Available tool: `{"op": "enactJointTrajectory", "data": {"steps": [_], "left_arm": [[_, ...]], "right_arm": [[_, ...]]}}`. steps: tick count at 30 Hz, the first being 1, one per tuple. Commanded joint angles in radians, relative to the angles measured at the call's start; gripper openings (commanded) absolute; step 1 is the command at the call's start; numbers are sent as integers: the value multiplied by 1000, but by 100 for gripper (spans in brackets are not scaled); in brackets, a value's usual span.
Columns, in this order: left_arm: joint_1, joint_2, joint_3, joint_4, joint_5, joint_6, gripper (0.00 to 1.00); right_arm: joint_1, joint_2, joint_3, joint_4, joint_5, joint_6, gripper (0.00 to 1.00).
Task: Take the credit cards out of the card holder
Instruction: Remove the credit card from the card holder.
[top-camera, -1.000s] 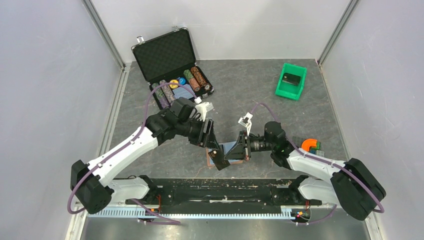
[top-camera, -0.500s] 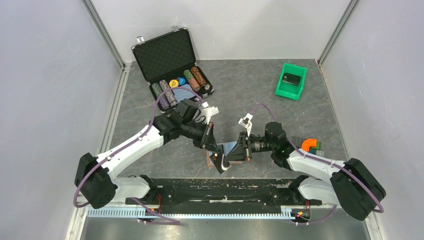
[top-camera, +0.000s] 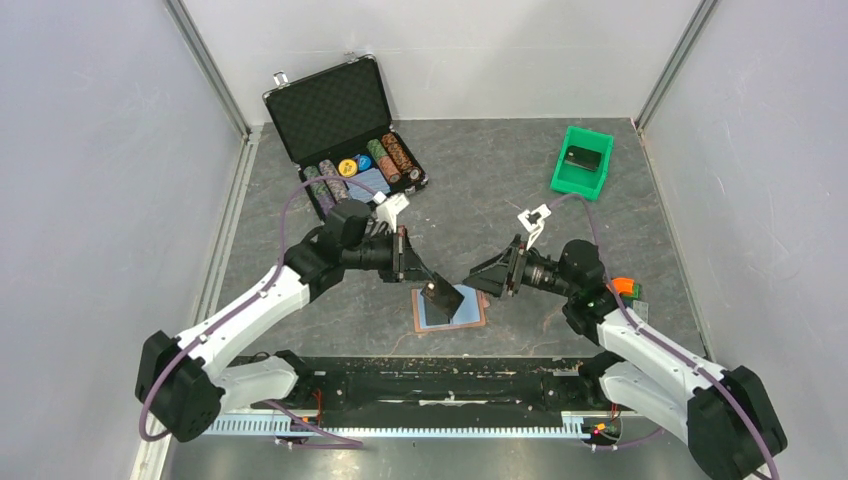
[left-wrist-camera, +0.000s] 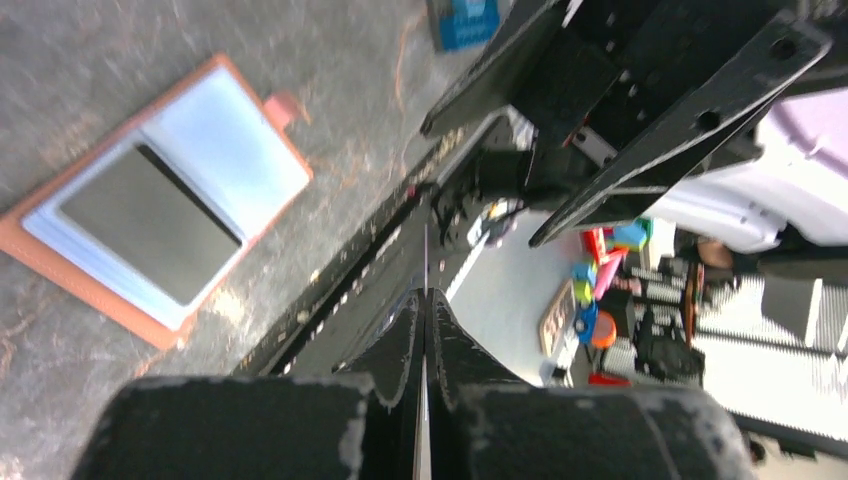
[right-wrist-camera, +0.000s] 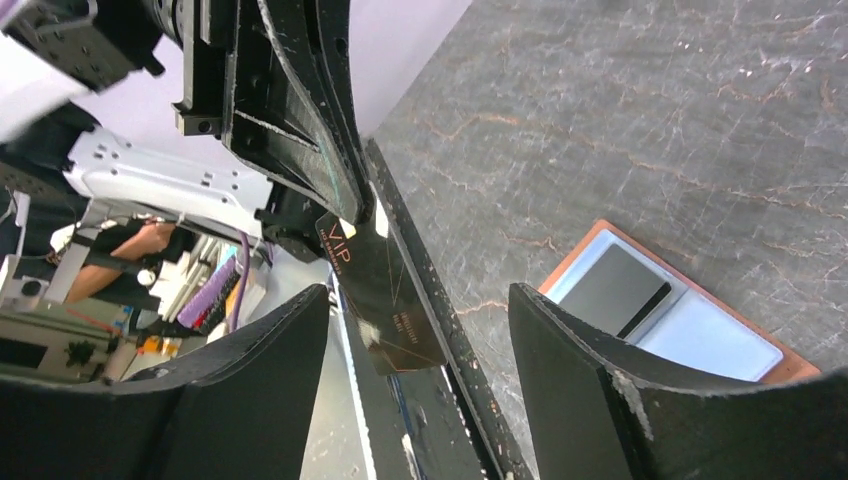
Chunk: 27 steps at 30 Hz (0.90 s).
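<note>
The card holder (top-camera: 476, 312) lies open and flat on the table, brown with light blue lining; it also shows in the left wrist view (left-wrist-camera: 255, 160) and the right wrist view (right-wrist-camera: 720, 345). One dark grey credit card (left-wrist-camera: 150, 215) sits in its pocket (right-wrist-camera: 612, 290). My left gripper (top-camera: 426, 286) is shut on another credit card (top-camera: 442, 297), dark with gold print (right-wrist-camera: 385, 305), held above the holder's left half. That card is edge-on between the left gripper's (left-wrist-camera: 425, 300) fingers. My right gripper (top-camera: 483, 277) is open and holds nothing, just right of the card, fingers (right-wrist-camera: 570, 350) apart.
An open black case (top-camera: 340, 115) with poker chips stands at the back left. A green bin (top-camera: 597, 178) holding a black block is at the back right. A small orange and green object (top-camera: 622, 289) lies by the right arm. A black rail (top-camera: 440, 380) runs along the near edge.
The right gripper opened, let go of the card and drew back to the right. The left gripper shut on the card and holds it over the holder.
</note>
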<state>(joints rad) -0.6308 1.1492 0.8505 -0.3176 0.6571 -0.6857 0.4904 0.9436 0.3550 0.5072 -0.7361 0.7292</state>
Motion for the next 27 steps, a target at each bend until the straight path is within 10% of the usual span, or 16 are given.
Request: {"op": "enactJointTrajectory", "data": {"steps": [1,11,27], "left_arm": [[8,-82,-69,273,-121,-209,2],[8,-178,-210,581,-309,-427,2],[7,-204,-296,699,-337,-499,2]], "right_arm": [[-4,-35,-9,93,84,122,69],[-4,18,-135,529,107,415,58],[0,82,-143,585,146,464,45]]}}
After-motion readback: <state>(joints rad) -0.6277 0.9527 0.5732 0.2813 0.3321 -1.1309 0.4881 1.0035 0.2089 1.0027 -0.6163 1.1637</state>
